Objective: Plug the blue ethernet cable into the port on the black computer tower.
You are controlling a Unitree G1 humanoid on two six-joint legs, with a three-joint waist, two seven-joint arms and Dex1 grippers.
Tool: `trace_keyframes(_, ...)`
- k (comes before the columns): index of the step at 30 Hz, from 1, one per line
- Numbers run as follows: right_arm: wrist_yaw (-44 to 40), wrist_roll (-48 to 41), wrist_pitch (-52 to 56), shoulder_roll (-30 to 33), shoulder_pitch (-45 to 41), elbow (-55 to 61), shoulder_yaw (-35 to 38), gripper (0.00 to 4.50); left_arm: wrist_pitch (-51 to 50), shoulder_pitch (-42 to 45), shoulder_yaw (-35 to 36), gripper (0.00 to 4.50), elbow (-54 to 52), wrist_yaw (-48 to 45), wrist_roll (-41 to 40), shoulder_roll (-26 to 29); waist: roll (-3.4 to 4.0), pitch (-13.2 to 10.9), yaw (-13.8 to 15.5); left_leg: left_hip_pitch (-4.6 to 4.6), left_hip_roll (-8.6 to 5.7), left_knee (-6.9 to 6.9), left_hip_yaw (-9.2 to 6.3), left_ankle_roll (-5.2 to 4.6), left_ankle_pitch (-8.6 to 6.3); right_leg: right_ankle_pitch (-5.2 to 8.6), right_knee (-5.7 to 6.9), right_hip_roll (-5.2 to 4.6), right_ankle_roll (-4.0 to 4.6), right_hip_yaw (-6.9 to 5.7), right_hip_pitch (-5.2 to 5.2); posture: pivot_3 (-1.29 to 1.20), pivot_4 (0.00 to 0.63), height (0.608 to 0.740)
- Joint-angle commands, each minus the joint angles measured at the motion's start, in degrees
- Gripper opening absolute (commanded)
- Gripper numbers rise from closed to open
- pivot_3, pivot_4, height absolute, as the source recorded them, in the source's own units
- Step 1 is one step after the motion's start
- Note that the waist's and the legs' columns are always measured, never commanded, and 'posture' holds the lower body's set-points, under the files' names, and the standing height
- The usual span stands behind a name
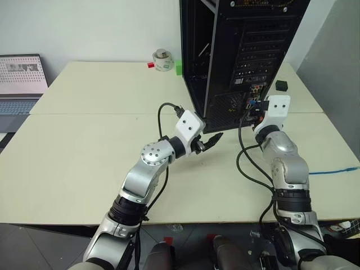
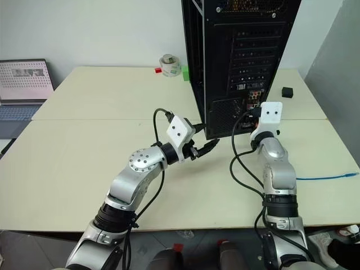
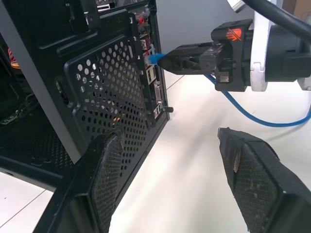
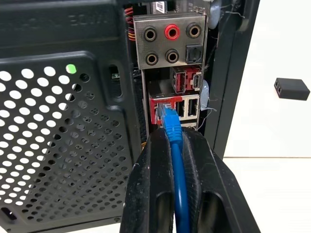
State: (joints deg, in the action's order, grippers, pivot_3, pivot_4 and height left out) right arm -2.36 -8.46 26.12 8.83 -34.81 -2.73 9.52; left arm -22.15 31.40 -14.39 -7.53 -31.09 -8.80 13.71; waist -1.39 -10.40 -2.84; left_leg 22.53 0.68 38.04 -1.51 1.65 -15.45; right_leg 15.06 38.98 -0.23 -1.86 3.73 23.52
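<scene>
Right wrist view: right gripper (image 4: 176, 145), fingers clamped on the blue ethernet cable (image 4: 171, 121), holds its plug at the port (image 4: 160, 108) of the black computer tower (image 1: 242, 50); full seating unconfirmed. Left gripper (image 3: 180, 179) waits beside, fingers wide and empty, above the bench (image 1: 84, 146).

Head cameras overlook the table (image 1: 84, 146); wrist cameras closely face the tower's back panel (image 4: 170, 46).
</scene>
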Motion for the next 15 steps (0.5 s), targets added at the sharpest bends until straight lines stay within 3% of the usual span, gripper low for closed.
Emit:
trace_keyframes(1,1.1,-1.0,-1.7,-0.9,-2.8,0.1,1.0,0.00,0.4,0.1,0.5,3.25,-2.8,-0.1,0.0,-0.2,0.00,0.0,0.0,0.00,0.00,0.00,0.00,0.00,0.00,0.00,0.00,0.00,0.00,0.00,0.00,0.00,0.150,0.740)
trace_keyframes(15,-0.5,-0.1,-2.1,-1.4,-3.6,-2.4,-0.5,0.00,0.3,0.2,0.5,3.25,-2.9,0.1,0.1,-0.2,0.01,0.0,-0.6,-0.06,0.02,-0.01,0.05,0.00,0.00,0.00,0.02,0.03,-0.01,0.06,0.00,0.00,0.150,0.740)
